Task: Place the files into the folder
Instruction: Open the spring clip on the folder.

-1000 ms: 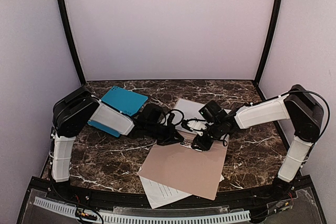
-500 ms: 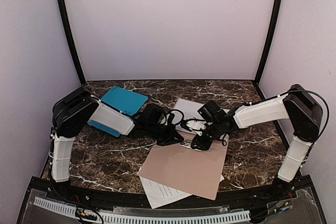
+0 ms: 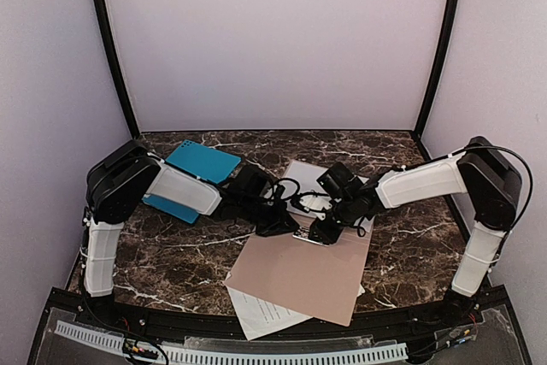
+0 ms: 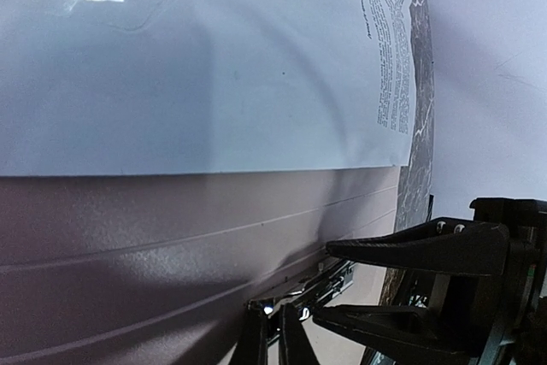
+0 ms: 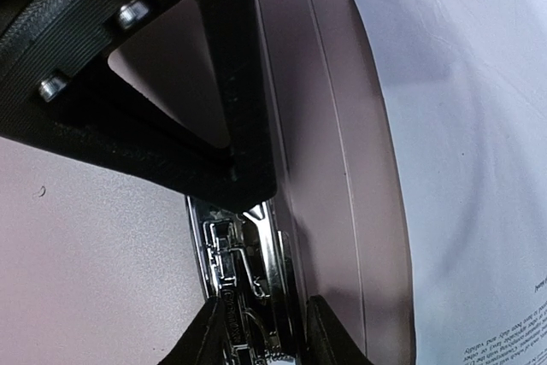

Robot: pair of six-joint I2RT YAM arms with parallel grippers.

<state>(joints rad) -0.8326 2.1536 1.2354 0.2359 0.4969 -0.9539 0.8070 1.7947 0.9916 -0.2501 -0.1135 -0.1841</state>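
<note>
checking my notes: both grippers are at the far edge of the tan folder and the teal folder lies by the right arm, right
One thing is off: the teal folder lies by the left arm, not the right, as the top external view shows. The left gripper and right gripper are indeed at the far edge of the tan folder.

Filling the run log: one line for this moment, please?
left claw shut at metal clip | right claw astride clip | folder open | sheet under folder

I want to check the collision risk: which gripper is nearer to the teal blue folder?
Left. The left gripper is right of the teal blue folder, apart from it; the right gripper is further right, over the tan folder.
</note>
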